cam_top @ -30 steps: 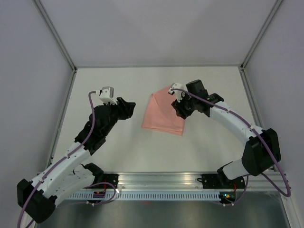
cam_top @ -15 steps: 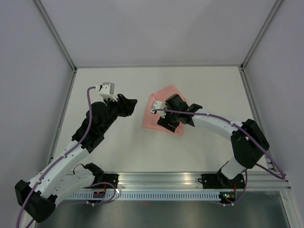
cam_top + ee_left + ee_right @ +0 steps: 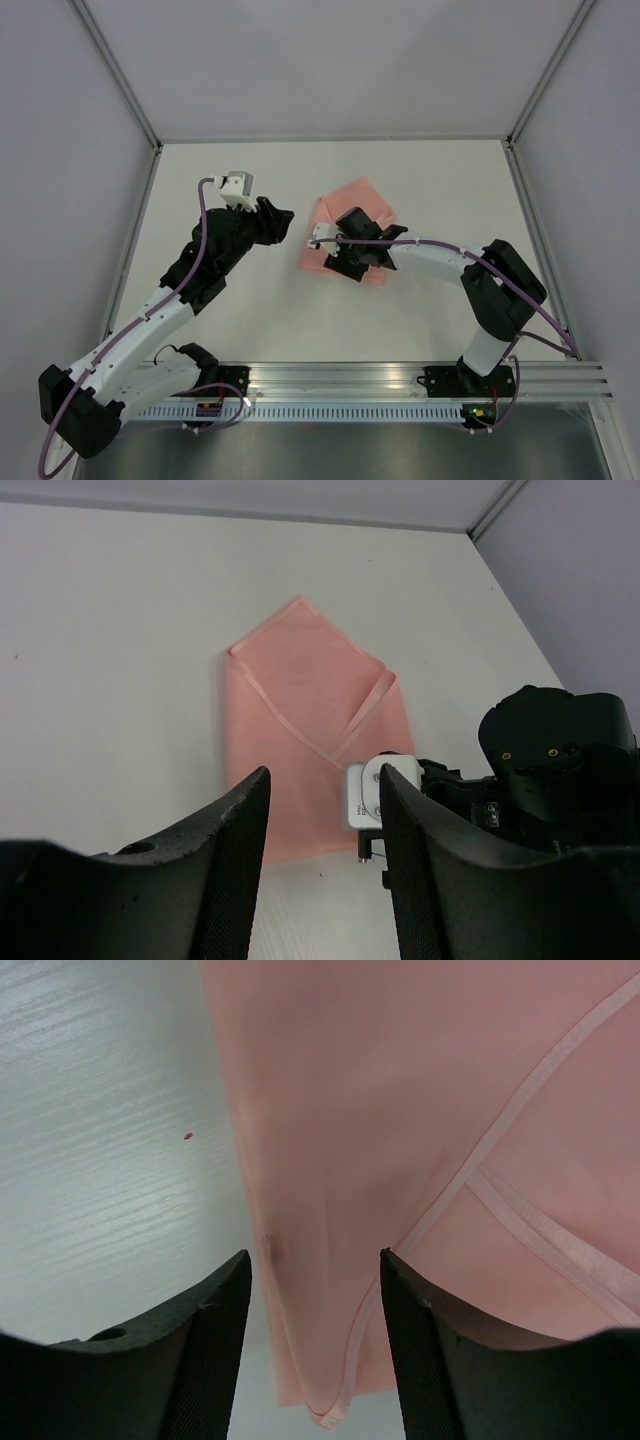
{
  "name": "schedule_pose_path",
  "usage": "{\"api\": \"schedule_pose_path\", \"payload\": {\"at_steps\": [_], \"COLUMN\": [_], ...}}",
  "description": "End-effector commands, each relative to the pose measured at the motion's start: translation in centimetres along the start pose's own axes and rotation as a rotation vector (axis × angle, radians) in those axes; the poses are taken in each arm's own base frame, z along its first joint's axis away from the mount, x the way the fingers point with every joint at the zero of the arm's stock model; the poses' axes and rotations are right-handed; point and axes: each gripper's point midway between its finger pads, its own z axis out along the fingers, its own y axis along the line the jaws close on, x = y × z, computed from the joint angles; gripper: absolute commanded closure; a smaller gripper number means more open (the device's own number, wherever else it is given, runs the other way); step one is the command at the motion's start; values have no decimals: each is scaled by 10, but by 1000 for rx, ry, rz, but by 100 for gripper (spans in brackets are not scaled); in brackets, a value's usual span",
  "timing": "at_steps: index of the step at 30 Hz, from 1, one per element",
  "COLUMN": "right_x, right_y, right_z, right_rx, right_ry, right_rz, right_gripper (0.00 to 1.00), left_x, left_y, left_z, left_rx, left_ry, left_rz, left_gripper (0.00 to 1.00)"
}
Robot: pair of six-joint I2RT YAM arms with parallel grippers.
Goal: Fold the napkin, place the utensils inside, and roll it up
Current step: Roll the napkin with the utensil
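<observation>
Napkin [image 3: 361,196]: folded, lying flat on the table [image 3: 450,180], right of centre; its hems cross on the top layer.
Right gripper [image 3: 315,1360]: low over the napkin's near-left part, jaws apart. In its wrist view the napkin's left edge and near corner run through the gap. Contact cannot be told.
Left gripper [image 3: 322,860]: jaws apart with nothing in them, just left of the napkin, facing it and not touching.

Plain pale pink napkin [image 3: 352,195], lighter along its edges, on white table [image 3: 300,325].
</observation>
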Motion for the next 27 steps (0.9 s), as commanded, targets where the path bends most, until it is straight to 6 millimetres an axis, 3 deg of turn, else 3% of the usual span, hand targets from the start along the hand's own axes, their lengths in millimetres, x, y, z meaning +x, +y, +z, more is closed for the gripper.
{"api": "schedule_pose_path", "payload": {"at_steps": [1,27], "right_x": [-3,16], "right_y": [0,19], "right_z": [6,23], "right_rx": [11,-51], "right_ry": [-4,41], "right_rz": [-16,-35], "right_gripper": [40,48], "left_x": [-16,0], "left_y": [-9,-11], "left_z": [2,18], "left_rx": [28,45], "left_ry": [-22,31], "left_rz": [46,45], "left_gripper": [46,47]}}
